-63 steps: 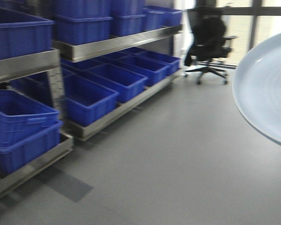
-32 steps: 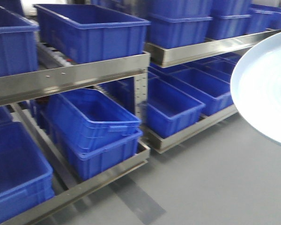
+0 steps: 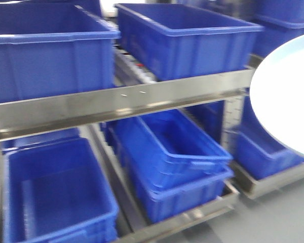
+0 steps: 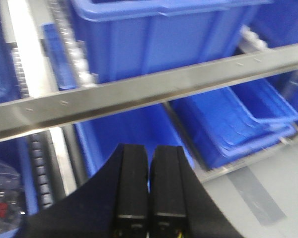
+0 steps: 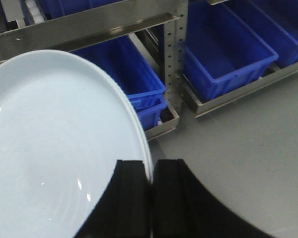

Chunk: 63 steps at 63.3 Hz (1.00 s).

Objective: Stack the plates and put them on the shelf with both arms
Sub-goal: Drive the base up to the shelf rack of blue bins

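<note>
The black angular right hand (image 5: 151, 166) is clenched on the near rim of a large round glossy pale bluish-white plate (image 5: 54, 148). It holds the plate in the air above the grey floor (image 5: 248, 163), in front of a steel shelf rack (image 5: 175, 54) that carries blue plastic bins (image 5: 223, 54). The black left hand (image 4: 149, 148) grasps nothing, its fingers pressed together, and faces the rack's steel rail (image 4: 139, 94), which has bins above and below it.
</note>
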### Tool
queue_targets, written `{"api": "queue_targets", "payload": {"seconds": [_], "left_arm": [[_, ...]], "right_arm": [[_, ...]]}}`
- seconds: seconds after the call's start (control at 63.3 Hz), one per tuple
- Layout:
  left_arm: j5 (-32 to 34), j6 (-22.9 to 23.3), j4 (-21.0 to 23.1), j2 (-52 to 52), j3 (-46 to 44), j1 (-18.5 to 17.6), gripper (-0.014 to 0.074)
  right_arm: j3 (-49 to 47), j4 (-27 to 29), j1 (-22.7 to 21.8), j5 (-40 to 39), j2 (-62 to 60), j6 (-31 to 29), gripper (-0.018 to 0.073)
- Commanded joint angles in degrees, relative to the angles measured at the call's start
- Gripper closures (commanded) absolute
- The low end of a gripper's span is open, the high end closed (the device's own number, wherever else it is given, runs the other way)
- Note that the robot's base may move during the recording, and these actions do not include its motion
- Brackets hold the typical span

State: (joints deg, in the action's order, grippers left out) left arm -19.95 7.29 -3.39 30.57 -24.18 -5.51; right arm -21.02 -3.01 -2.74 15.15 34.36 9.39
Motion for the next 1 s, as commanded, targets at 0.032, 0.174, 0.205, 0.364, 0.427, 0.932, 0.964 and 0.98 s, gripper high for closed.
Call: {"api": "queue_targets", "payload": {"seconds": [0.032, 0.174, 0.205, 0.364, 0.427, 0.932, 0.964, 0.98], "left_arm": [[4.58, 0.47, 0.28, 0.15, -1.63, -0.04, 0.0510], [4.58, 0.47, 0.28, 0.15, -1.63, -0.04, 0.0510], [4.58, 0.47, 0.28, 0.15, -1.63, -0.04, 0.0510], [4.58, 0.47, 0.28, 0.15, -1.63, -0.04, 0.0510], [4.58, 0.47, 0.28, 0.15, -1.63, -0.04, 0.0510], [4.58, 0.47, 0.28, 0.15, -1.63, -0.04, 0.0510], [4.58, 0.47, 0.28, 0.15, -1.63, -0.04, 0.0510], [4.58, 0.47, 0.28, 0.15, -1.63, -0.04, 0.0510]], "right_arm": [[-1.67, 0.05, -0.39, -5.55, -0.17, -0.19, 0.0503], [-1.67, 0.05, -0.39, -5.55, -0.17, -0.19, 0.0503], [-1.67, 0.05, -0.39, -5.55, -0.17, -0.19, 0.0503], [-1.67, 0.05, -0.39, -5.55, -0.17, -0.19, 0.0503], [-1.67, 0.05, -0.39, -5.55, -0.17, -0.19, 0.0503], [-1.67, 0.05, -0.39, -5.55, -0.17, -0.19, 0.0503], [-1.67, 0.05, -0.39, -5.55, -0.17, -0.19, 0.0503], [-1.67, 0.05, -0.39, -5.55, -0.17, -0.19, 0.0503]]}}
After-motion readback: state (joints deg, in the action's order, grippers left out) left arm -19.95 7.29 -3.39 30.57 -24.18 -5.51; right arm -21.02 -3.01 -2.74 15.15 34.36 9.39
